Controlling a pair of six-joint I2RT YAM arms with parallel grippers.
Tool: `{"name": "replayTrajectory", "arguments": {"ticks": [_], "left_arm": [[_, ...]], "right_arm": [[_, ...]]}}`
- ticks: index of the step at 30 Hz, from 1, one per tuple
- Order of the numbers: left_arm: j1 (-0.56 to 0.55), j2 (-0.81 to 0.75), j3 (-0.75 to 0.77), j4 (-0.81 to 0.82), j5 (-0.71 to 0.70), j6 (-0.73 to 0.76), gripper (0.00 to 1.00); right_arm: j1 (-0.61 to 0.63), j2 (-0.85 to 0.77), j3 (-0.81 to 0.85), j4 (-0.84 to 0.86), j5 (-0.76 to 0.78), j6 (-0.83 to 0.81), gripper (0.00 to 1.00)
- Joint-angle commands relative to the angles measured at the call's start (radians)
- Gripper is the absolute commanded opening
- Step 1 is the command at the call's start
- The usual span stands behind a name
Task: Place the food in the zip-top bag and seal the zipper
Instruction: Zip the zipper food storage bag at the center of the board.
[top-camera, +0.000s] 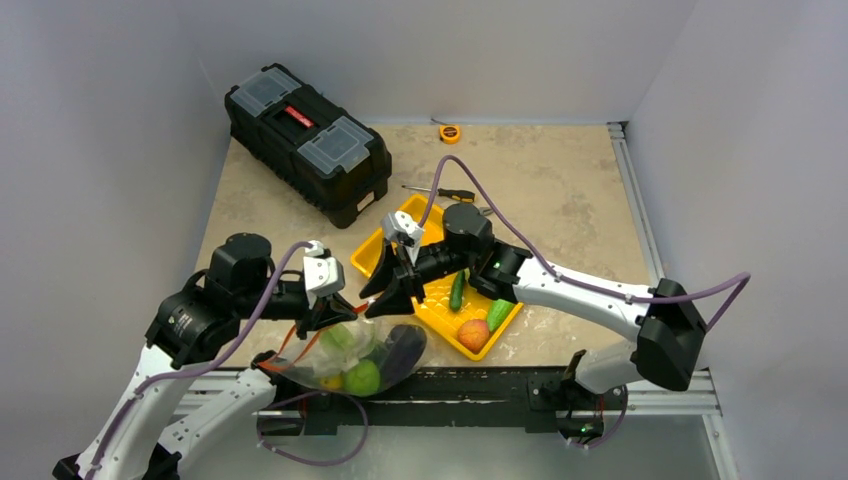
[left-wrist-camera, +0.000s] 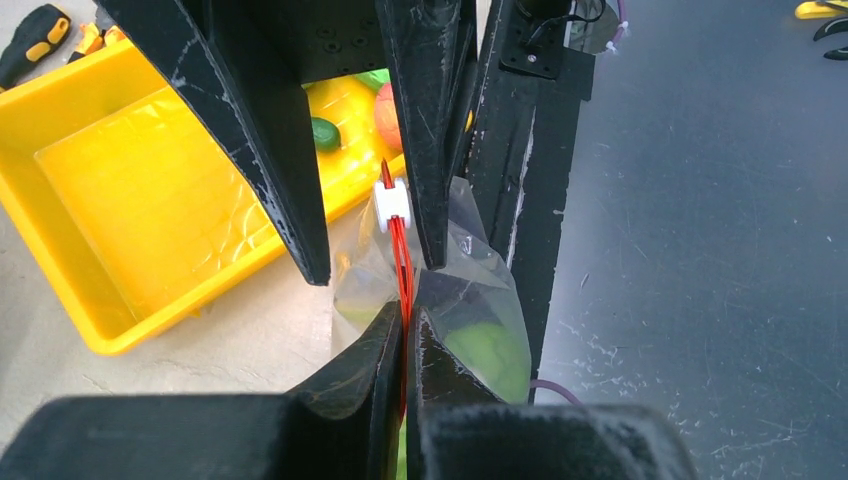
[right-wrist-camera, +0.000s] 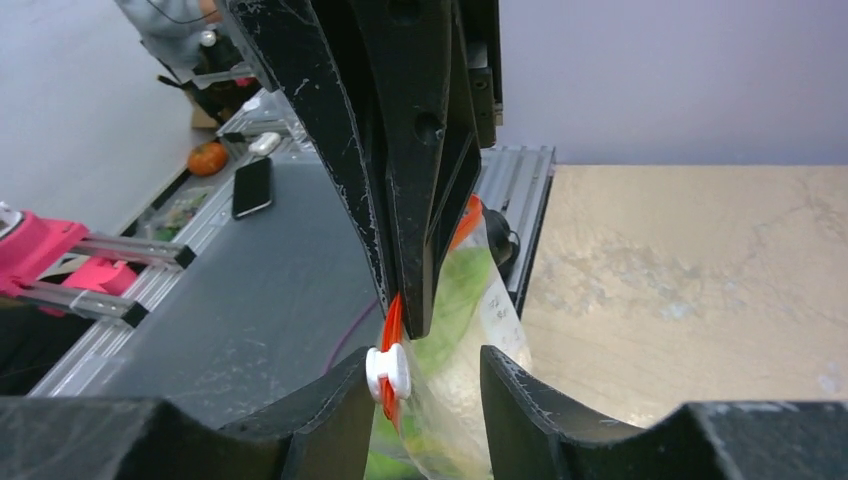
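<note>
The zip-top bag (top-camera: 365, 355) hangs at the table's front edge with a green round fruit (top-camera: 362, 378), purple eggplant (top-camera: 405, 345), cabbage (top-camera: 338, 338) and yellow squash inside. My left gripper (top-camera: 328, 318) is shut on the red-orange zipper (left-wrist-camera: 402, 255), pinching the strip (left-wrist-camera: 407, 315). My right gripper (top-camera: 395, 300) is open (right-wrist-camera: 428, 370) and straddles the white slider (right-wrist-camera: 388, 370), which touches its left finger. Two cucumbers (top-camera: 457, 290) and an orange peach (top-camera: 473, 333) lie in the yellow tray (top-camera: 440, 310). The cauliflower is hidden.
A black toolbox (top-camera: 305, 140) stands at the back left. A black-and-yellow-handled screwdriver (top-camera: 450, 193) and a yellow tape measure (top-camera: 450, 133) lie behind the tray. The bag hangs over the metal rail (top-camera: 480, 385) at the table's front edge.
</note>
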Motion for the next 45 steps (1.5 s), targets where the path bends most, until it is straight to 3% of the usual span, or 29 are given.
{"name": "replayTrajectory", "arguments": {"ticks": [1,4,8,17,21,22,23,27,31,32,34,40,45], "left_arm": [[0.004,0.000,0.056,0.027,0.011,0.030,0.00],[0.005,0.001,0.065,0.024,0.006,0.036,0.00],[0.004,0.004,0.070,0.022,0.000,0.047,0.00],[0.004,0.016,0.091,0.028,-0.011,0.054,0.00],[0.006,0.015,0.098,0.033,-0.026,0.055,0.00],[0.006,0.017,0.098,0.033,-0.025,0.056,0.00],[0.006,0.018,0.098,0.031,-0.024,0.056,0.00],[0.007,0.020,0.090,0.027,-0.031,0.058,0.00],[0.007,0.038,0.101,0.007,-0.049,0.034,0.00],[0.008,0.044,0.104,0.006,-0.057,0.014,0.02],[0.008,0.052,0.110,0.021,-0.085,-0.035,0.18],[0.008,0.003,0.039,0.245,-0.159,-0.220,0.50],[0.009,-0.038,-0.046,0.372,-0.257,-0.277,0.53]], "right_arm": [[-0.004,0.019,0.044,0.084,-0.101,0.047,0.43],[-0.004,0.023,0.036,0.088,-0.116,0.051,0.52],[-0.004,0.033,0.031,0.098,-0.130,0.055,0.53],[-0.003,0.064,0.036,0.122,-0.134,0.062,0.25],[-0.004,0.071,0.036,0.132,-0.131,0.063,0.36],[-0.004,0.071,0.036,0.132,-0.128,0.063,0.34],[-0.003,0.071,0.037,0.132,-0.125,0.064,0.24],[-0.004,0.070,0.031,0.140,-0.106,0.065,0.00],[-0.004,0.084,0.032,0.145,-0.005,0.110,0.00],[-0.004,0.090,0.032,0.150,0.018,0.133,0.00],[-0.003,0.107,0.036,0.165,0.038,0.170,0.00],[-0.003,0.093,0.003,0.221,0.101,0.225,0.00],[-0.004,0.088,-0.005,0.220,0.122,0.235,0.00]]}}
